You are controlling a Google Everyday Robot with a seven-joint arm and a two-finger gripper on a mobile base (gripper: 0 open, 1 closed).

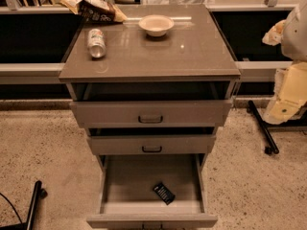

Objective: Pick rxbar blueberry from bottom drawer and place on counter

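Rxbar blueberry point(164, 193), a small flat dark-blue bar, lies diagonally in the open grey-beige bottom drawer point(129, 181), well below and left of the cream hand point(286, 99) at the right edge; I cannot tell the hand's state.

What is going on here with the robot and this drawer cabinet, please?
The rxbar blueberry lies untouched in the open bottom drawer, not yet picked. The robot's gripper hangs at the right edge of the view, well away from that drawer. On the counter are a soda can on its side, a bowl and a snack bag.
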